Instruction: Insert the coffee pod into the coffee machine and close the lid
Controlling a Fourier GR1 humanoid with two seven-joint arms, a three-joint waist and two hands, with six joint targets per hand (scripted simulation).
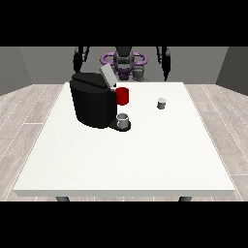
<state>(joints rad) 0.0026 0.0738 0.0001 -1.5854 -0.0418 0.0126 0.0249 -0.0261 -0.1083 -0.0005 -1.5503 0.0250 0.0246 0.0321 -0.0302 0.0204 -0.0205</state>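
A black coffee machine (91, 102) stands on the left half of the white table (126, 164). Its grey lid (107, 76) is tilted up and open, and a red part (123, 96) shows at its front. A grey cup (123, 119) sits on the machine's base. The small grey-white coffee pod (162, 103) stands upright on the table, to the right of the machine. Both hands hang far back beside the robot's body: the hand at the view's left (77, 62) behind the machine, the hand at the view's right (166, 70) beyond the far table edge, well behind the pod.
The robot's torso (124, 60) with purple parts is behind the table's far edge. Wooden floor surrounds the table. Wide bare tabletop lies in front of the machine and the pod.
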